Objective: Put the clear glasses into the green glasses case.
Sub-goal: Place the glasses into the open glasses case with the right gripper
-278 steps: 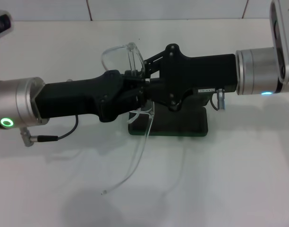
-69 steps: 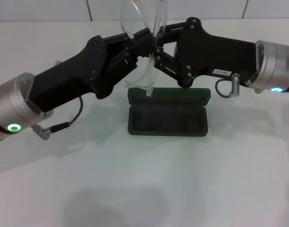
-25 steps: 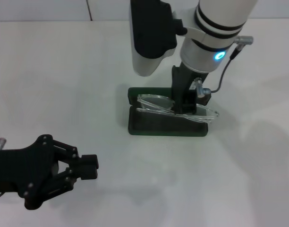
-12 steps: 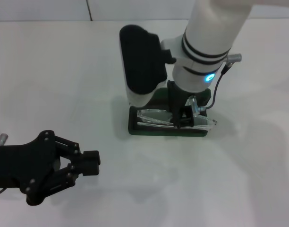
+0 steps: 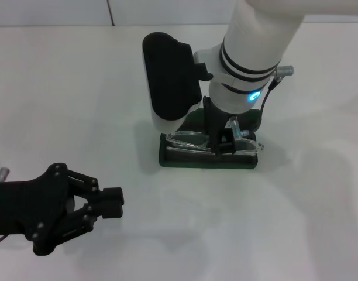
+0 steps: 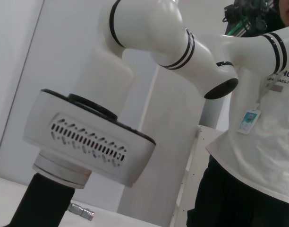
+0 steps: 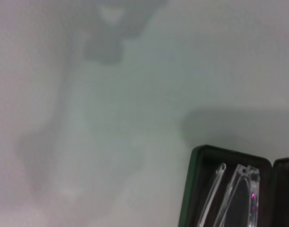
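Observation:
The green glasses case (image 5: 193,159) lies open in the middle of the white table, its lid behind it. The clear glasses (image 5: 188,142) lie folded across the lower tray, with one end (image 5: 253,146) reaching the case's right rim. My right gripper (image 5: 221,141) comes straight down from above and is shut on the clear glasses at their middle, low in the tray. In the right wrist view the case's rim (image 7: 194,187) and the glasses' clear arms (image 7: 239,184) show at a corner. My left gripper (image 5: 113,202) rests shut near the table's front left, far from the case.
The right arm's white wrist and black camera block (image 5: 167,76) hang over the case's lid and hide most of it. The left wrist view shows only the right arm's white links (image 6: 149,28) and a person (image 6: 248,165) standing beside the robot.
My right gripper has sunk lower, and the glasses have gone from being held up between both grippers to lying down in the tray. The left gripper has moved away to the front left.

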`<state>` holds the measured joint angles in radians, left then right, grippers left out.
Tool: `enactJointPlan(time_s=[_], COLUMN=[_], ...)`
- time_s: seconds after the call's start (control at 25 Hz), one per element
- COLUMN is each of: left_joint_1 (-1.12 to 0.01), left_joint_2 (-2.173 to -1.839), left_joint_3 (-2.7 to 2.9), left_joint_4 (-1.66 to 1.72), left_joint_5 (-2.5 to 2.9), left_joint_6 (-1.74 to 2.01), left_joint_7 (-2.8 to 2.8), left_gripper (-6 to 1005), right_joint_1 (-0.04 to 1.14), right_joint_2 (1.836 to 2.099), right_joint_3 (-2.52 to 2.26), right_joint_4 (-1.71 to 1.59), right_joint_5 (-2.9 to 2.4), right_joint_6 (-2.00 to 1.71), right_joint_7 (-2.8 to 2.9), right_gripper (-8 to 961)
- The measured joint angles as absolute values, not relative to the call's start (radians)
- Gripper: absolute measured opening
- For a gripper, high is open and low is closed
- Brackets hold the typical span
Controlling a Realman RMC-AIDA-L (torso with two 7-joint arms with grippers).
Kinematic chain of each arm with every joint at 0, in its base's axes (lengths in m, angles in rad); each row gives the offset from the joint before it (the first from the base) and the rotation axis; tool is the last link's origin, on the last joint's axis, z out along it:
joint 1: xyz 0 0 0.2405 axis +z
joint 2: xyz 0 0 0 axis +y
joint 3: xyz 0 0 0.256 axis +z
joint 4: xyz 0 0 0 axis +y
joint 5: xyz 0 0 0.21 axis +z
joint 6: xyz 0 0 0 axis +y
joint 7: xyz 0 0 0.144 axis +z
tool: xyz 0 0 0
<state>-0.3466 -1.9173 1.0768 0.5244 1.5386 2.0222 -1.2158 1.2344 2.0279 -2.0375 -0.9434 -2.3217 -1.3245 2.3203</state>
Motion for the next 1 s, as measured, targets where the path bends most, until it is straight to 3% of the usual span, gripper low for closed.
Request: enactJointPlan(time_s=[1.0], left_joint_1=[-0.342], left_joint_2=[-1.922], left_joint_3=[1.077], left_joint_4=[0.515], left_joint_5=[1.539], left_joint_6=[2.010], left_joint_7=[-1.210], left_gripper=[108], right_joint_1=[1.259], right_joint_2=[2.028], right_joint_3=[-2.196], right_joint_4=[-0.993], right_joint_5=[-2.403], right_joint_6=[-1.260], right_joint_7=[2.415], right_gripper=[145])
